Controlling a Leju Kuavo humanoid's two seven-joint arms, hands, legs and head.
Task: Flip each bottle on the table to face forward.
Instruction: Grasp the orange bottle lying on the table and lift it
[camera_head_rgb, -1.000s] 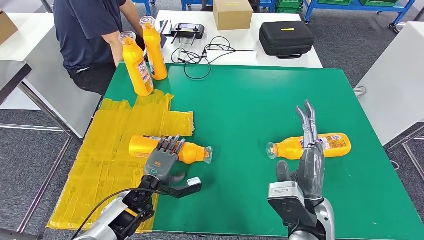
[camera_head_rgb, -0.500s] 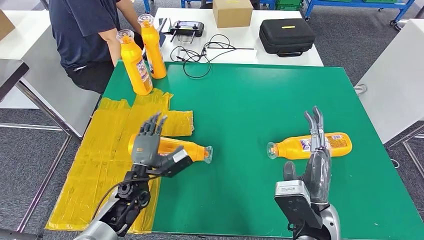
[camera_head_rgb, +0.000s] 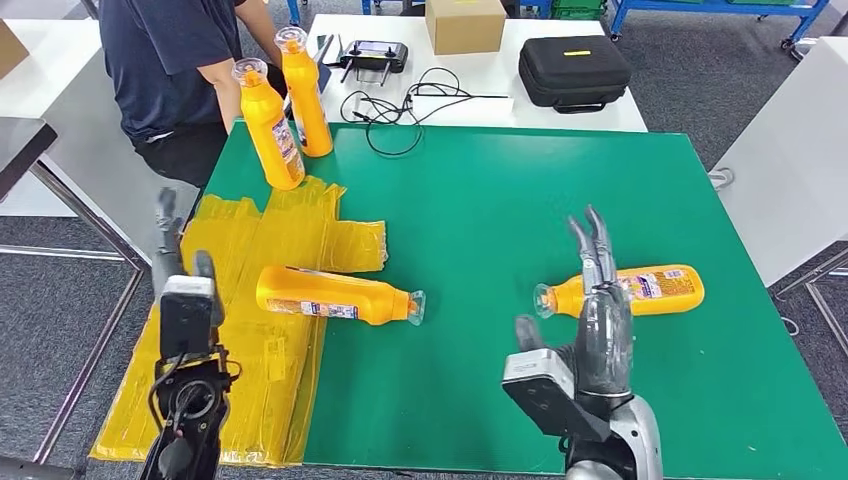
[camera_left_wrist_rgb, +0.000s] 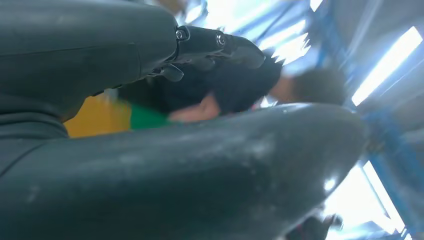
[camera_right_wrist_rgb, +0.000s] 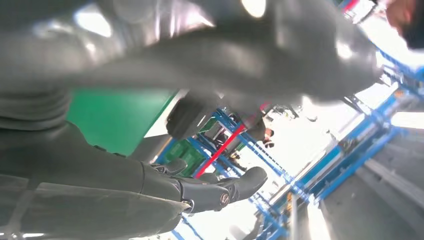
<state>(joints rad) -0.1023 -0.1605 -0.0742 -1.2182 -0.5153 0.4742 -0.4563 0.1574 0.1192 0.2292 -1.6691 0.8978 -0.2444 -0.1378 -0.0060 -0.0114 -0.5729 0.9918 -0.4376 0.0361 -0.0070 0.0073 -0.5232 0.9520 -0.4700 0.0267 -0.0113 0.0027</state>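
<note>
Four orange bottles on the green table (camera_head_rgb: 500, 200): two upright at the far-left corner, far bottle (camera_head_rgb: 305, 95) and near one (camera_head_rgb: 270, 125), touching or nearly so, right by a seated person (camera_head_rgb: 180, 70); two lying on their sides nearer the robot. Left lying bottle (camera_head_rgb: 335, 295) rests half on the yellow sheet (camera_head_rgb: 230, 290), cap toward table centre. Right lying bottle (camera_head_rgb: 625, 292) lies on bare green, cap pointing left. Judging by that, about half done; left lying one already turned, only the right one left to handle. Left hand (camera_head_rgb: 180, 290) raised off the table's left edge, well apart from its bottle, holds nothing; fingers seen edge-on, so how far apart, cannot tell. Right hand (camera_head_rgb: 595, 320) has fingers straight and spread, holding nothing, tips overlapping the right bottle from the head view; touching or hovering above, unclear. Both wrist views are blurred, mostly hand cover, no bottle readable. Labels on standing bottles too small to confirm facing.
</note>
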